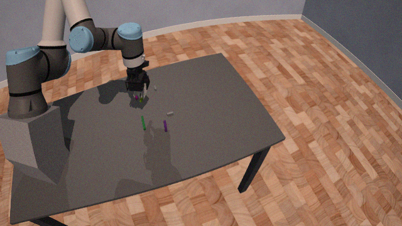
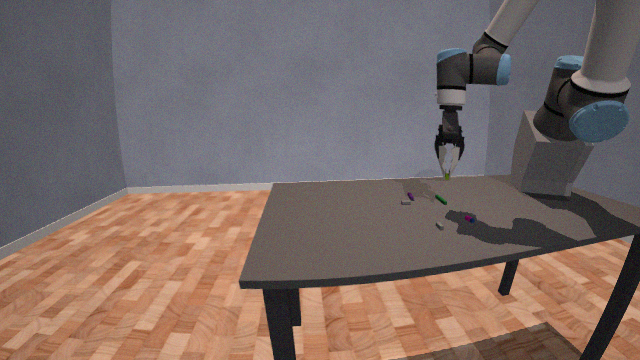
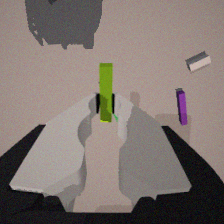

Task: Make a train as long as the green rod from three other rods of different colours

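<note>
The dark table (image 1: pixel 204 141) (image 2: pixel 345 240) (image 3: pixel 50 90) is biggest. Seen from the top view, the robot arm (image 1: pixel 132 47) (image 2: pixel 451 75) reaches over its far left part. The gripper (image 1: pixel 141 96) (image 2: pixel 448 174) (image 3: pixel 106 94) pinches the lime rod (image 1: pixel 141 100) (image 2: pixel 447 176) (image 3: pixel 106 90) above the table. The green rod (image 1: pixel 143 122) (image 2: pixel 441 199) lies nearer, left of the purple rod (image 1: pixel 165 125) (image 2: pixel 410 196) (image 3: pixel 182 107). One grey rod (image 1: pixel 169 113) (image 2: pixel 406 202) (image 3: pixel 199 62) is just beyond purple; another grey rod (image 1: pixel 155 88) (image 2: pixel 439 226) is farther. The little magenta rod (image 1: pixel 136 97) (image 2: pixel 468 218) and tiny blue rod (image 2: pixel 472 220) sit together, far and left.

rods (image 1: pixel 143 122) (image 2: pixel 440 199) (image 3: pixel 182 107) on a table (image 1: pixel 204 141) (image 2: pixel 350 240) (image 3: pixel 50 85), another rod (image 1: pixel 141 100) (image 2: pixel 447 176) (image 3: pixel 106 85) above it
</note>
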Controlling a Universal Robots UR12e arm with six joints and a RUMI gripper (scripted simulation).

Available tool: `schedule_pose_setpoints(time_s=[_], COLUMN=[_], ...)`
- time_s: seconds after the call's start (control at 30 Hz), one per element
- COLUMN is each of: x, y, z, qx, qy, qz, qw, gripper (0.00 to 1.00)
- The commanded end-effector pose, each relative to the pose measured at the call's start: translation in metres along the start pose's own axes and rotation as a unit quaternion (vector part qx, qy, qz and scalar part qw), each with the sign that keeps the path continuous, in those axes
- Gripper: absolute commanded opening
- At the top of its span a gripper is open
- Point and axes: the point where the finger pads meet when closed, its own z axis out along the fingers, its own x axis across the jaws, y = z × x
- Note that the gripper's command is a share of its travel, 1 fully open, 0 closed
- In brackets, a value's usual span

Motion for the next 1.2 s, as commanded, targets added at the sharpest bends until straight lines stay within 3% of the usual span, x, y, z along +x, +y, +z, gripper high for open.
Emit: schedule_pose_setpoints(time_s=[0.0,0.1,0.37,0.57,1.17], x=[-0.013,-0.016,-0.041,-0.052,-0.053], y=[-0.017,-0.020,-0.046,-0.056,-0.057], z=[-0.001,-0.001,-0.002,-0.002,-0.002], qx=[0.002,0.002,0.004,0.005,0.005], qy=[-0.001,-0.001,-0.001,0.000,0.000], qz=[-0.084,-0.099,-0.239,-0.294,-0.302], qw=[0.996,0.995,0.971,0.956,0.953], gripper=[0.00,0.00,0.00,0.00,0.00])
